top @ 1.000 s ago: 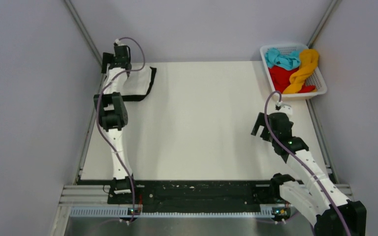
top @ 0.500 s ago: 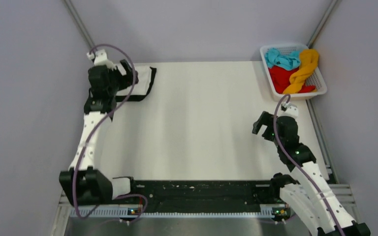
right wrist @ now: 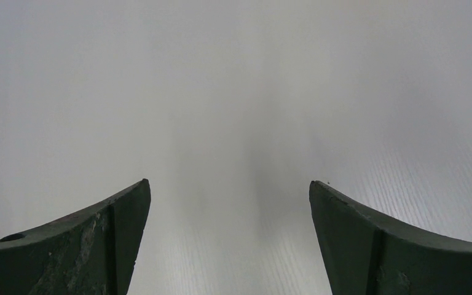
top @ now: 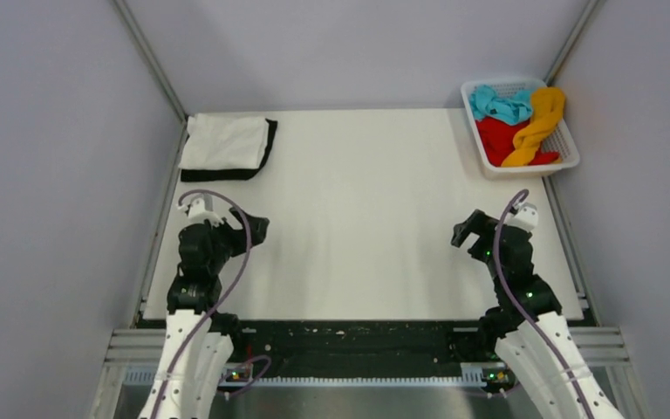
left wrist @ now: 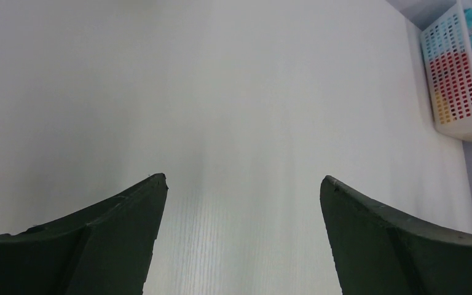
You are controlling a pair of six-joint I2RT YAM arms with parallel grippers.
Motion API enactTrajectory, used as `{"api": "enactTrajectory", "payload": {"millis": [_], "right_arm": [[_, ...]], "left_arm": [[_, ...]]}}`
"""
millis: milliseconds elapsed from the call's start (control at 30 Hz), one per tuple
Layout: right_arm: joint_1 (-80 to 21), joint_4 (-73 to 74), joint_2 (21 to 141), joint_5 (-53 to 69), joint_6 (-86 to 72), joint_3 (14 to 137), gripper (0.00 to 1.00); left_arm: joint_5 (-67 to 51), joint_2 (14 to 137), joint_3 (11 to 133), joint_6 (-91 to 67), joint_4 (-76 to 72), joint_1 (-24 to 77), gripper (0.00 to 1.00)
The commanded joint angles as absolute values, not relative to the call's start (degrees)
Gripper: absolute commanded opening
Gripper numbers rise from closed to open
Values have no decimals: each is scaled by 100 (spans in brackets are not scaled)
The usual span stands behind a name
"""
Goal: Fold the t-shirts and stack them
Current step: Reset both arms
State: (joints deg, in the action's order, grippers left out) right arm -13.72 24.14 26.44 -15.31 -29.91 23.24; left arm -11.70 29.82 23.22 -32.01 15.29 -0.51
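Observation:
A folded white t-shirt (top: 224, 141) lies on a folded black t-shirt (top: 267, 148) at the table's far left corner. Teal (top: 499, 104), red (top: 501, 140) and yellow-orange (top: 536, 122) t-shirts sit bunched in the white lattice basket (top: 569, 163) at the far right. My left gripper (top: 253, 230) is open and empty over the near left of the table, well short of the stack. My right gripper (top: 467, 232) is open and empty over the near right, below the basket. Both wrist views show spread fingers over bare table, left (left wrist: 243, 184) and right (right wrist: 228, 187).
The basket also shows at the upper right of the left wrist view (left wrist: 458, 80). Grey walls close the table on the left, right and back. A black rail (top: 349, 336) runs along the near edge between the arm bases.
My left arm has pulled back from the stack at the far left corner to the near left, leaving the white and black shirts uncovered. My right gripper has hardly moved.

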Motion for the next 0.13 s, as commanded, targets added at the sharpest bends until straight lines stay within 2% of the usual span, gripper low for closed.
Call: {"api": "enactTrajectory", "payload": {"millis": [0,100], "right_arm": [[-1359,2210,2429,-1747,-3094,2389,99],[-1356,2201,2398,-1832,-3092,2394,99]], "left_arm": [[-1010,3158,2654,-3308,1273,-26,99],[-942,3422,2734,-3263,1327,-26,99]]}}
